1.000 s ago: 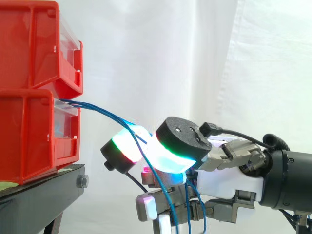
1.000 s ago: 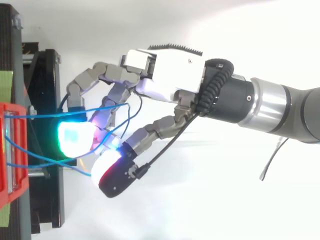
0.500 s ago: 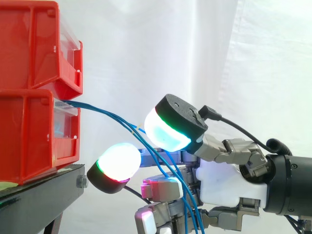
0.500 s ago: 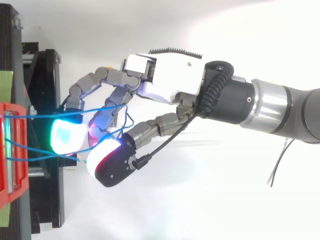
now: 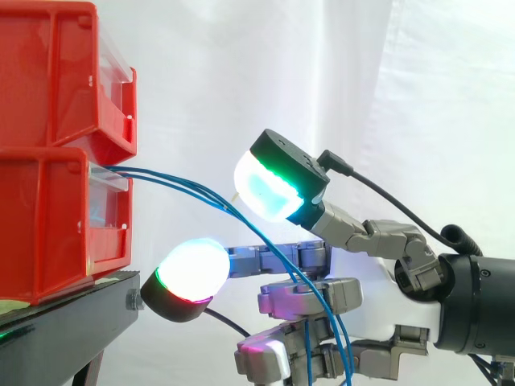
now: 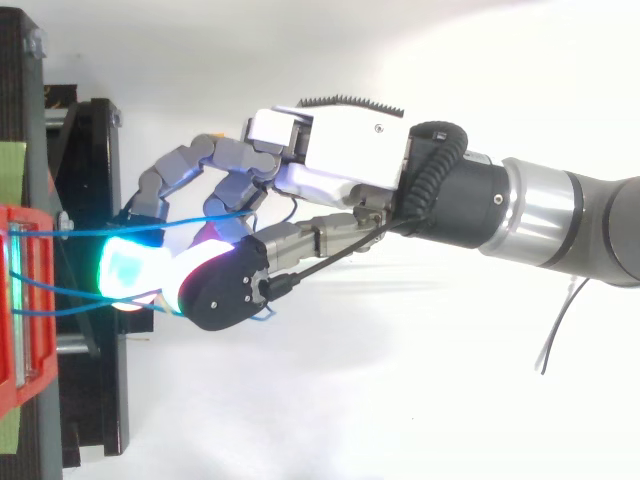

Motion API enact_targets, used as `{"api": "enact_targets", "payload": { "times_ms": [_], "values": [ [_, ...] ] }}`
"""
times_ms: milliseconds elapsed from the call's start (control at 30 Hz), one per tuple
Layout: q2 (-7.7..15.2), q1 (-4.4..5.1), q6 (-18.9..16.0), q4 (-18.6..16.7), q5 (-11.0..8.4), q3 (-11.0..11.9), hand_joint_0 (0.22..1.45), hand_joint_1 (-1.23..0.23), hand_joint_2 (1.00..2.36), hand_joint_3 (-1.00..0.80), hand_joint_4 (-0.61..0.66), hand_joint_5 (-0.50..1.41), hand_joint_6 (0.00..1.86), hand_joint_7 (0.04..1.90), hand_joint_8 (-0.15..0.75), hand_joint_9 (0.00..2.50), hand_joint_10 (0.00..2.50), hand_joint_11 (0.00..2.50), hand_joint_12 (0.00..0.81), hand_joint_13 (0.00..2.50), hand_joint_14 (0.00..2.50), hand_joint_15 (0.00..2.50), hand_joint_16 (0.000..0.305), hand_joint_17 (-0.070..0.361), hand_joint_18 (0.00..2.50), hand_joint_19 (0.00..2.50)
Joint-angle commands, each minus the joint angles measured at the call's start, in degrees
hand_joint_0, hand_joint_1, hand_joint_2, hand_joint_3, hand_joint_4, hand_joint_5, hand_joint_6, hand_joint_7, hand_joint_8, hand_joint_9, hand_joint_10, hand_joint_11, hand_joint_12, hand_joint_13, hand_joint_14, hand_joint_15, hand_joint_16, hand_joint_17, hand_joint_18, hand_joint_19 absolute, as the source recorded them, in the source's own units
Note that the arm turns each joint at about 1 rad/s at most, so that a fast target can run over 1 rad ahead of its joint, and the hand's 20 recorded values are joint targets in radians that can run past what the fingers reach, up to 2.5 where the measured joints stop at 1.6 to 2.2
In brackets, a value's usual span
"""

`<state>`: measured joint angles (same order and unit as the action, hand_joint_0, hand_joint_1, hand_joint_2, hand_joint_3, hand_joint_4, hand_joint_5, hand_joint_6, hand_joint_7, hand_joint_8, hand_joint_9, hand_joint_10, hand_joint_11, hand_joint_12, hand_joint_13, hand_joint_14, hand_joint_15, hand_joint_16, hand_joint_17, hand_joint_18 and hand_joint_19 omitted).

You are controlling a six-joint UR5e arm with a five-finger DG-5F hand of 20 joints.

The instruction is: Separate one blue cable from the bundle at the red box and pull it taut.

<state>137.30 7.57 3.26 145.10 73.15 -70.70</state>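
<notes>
Hand (image 6: 335, 160) spread open, thumb pad (image 5: 273, 186) lifted clear of the finger pad (image 5: 189, 273) at its 7 o'clock; a second ago the two were pressed together on the blue cables (image 5: 173, 178). That pinch is gone, so no cable looks singled out yet. All cables sag together through the gap, from the lower red bin (image 5: 56, 217) at 10 o'clock down toward 5 o'clock. Black stand (image 5: 72, 322) under the bins; white curtain (image 5: 362, 96) behind.

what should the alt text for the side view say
A robot hand reaches in from the right, open, its glowing fingertips spread apart. Blue cables run from the lower red bin, slope down between those fingertips and hang past the fingers. The bin sits on a black stand.
</notes>
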Motion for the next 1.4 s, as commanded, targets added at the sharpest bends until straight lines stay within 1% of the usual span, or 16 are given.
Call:
{"api": "enact_targets", "payload": {
  "times_ms": [0,133,233,300,333,367,433,467,567,700,800,933,967,1100,1167,1367],
  "values": [
    [0.0,-0.19,-0.1,0.1,0.06,0.0,0.49,-0.51,1.00,-0.50,0.13,-0.23,0.86,0.71,0.219,0.83,1.81,1.23,0.347,1.16,0.02,1.25,0.057,0.128,0.82,0.98],
    [0.0,-0.45,-0.3,0.1,0.06,0.0,0.50,-0.57,1.00,-0.50,0.14,-0.24,0.86,0.71,0.227,0.72,1.92,1.13,0.327,1.20,0.01,1.36,0.056,0.126,0.85,1.01],
    [0.0,-0.72,-0.8,0.2,0.41,0.0,0.53,-0.65,1.00,-0.50,0.13,-0.24,0.86,0.72,0.221,0.69,1.81,1.16,0.302,1.21,0.01,1.45,0.052,0.117,0.86,1.07],
    [0.0,-0.81,-1.3,0.1,0.77,-0.1,0.57,-0.73,1.00,-0.50,0.12,-0.24,0.85,0.72,0.212,0.73,1.24,1.35,0.296,1.18,0.01,1.46,0.050,0.111,0.84,1.07],
    [0.0,-0.89,-1.5,0.2,0.94,0.0,0.58,-0.76,1.00,-0.50,0.12,-0.24,0.85,0.73,0.209,0.75,1.12,1.37,0.301,1.17,0.01,1.42,0.048,0.108,0.82,1.06],
    [0.0,-0.98,-1.6,0.2,1.12,0.0,0.61,-0.79,1.00,-0.48,0.12,-0.24,0.85,0.73,0.211,0.79,0.67,1.49,0.306,1.11,0.02,1.32,0.047,0.105,0.81,1.04],
    [0.0,-1.16,-1.8,0.4,1.82,0.0,0.70,-0.86,1.00,-0.44,0.11,-0.23,0.86,0.73,0.227,0.84,0.18,1.60,0.331,0.99,0.03,1.11,0.045,0.101,0.78,0.95],
    [0.0,-1.25,-1.8,0.5,2.00,0.0,0.75,-0.90,1.01,-0.43,0.11,-0.23,0.87,0.74,0.238,0.83,0.00,1.51,0.347,0.91,0.03,0.96,0.044,0.099,0.75,0.87],
    [0.0,-1.42,-1.8,1.1,2.87,0.0,0.77,-0.95,1.00,-0.50,0.07,-0.23,0.87,0.76,0.229,0.67,0.02,1.09,0.335,0.66,0.02,0.64,0.040,0.090,0.57,0.67],
    [-0.2,-1.86,-1.7,1.2,3.05,0.0,0.64,-1.00,1.00,-0.50,0.04,-0.23,0.87,0.75,0.223,0.60,0.02,0.97,0.329,0.51,0.02,0.49,0.040,0.089,0.38,0.57],
    [-0.1,-2.04,-1.6,1.2,3.14,-0.1,0.50,-0.94,1.00,-0.50,0.07,-0.22,0.86,0.71,0.241,0.61,0.02,0.96,0.355,0.46,0.02,0.46,0.045,0.100,0.30,0.56],
    [-0.2,-2.21,-1.5,1.2,3.93,-0.1,0.44,-0.69,1.00,-0.50,0.06,-0.18,0.79,0.75,0.265,0.68,0.02,0.93,0.374,0.45,0.02,0.44,0.051,0.114,0.27,0.58],
    [-0.2,-2.21,-1.4,1.2,4.02,0.0,0.45,-0.58,1.00,-0.50,0.05,-0.16,0.77,0.78,0.263,0.71,0.02,0.93,0.372,0.47,0.02,0.44,0.051,0.114,0.27,0.60],
    [-1.2,-2.65,-0.9,1.9,4.37,0.0,0.55,-0.39,1.00,-0.50,-0.02,-0.14,0.72,0.92,0.215,0.77,0.02,0.93,0.331,0.50,0.02,0.45,0.043,0.097,0.28,0.64],
    [-2.0,-2.74,0.1,3.0,4.46,0.0,0.59,-0.39,1.00,-0.50,-0.03,-0.13,0.71,0.94,0.213,0.79,0.02,0.92,0.325,0.52,0.02,0.46,0.041,0.093,0.30,0.65],
    [-2.9,-2.91,1.6,6.2,5.51,0.0,0.62,-0.64,1.00,-0.45,0.01,-0.17,0.78,0.86,0.239,0.80,0.02,1.01,0.333,0.57,0.02,0.52,0.044,0.099,0.37,0.69]
  ]
}}
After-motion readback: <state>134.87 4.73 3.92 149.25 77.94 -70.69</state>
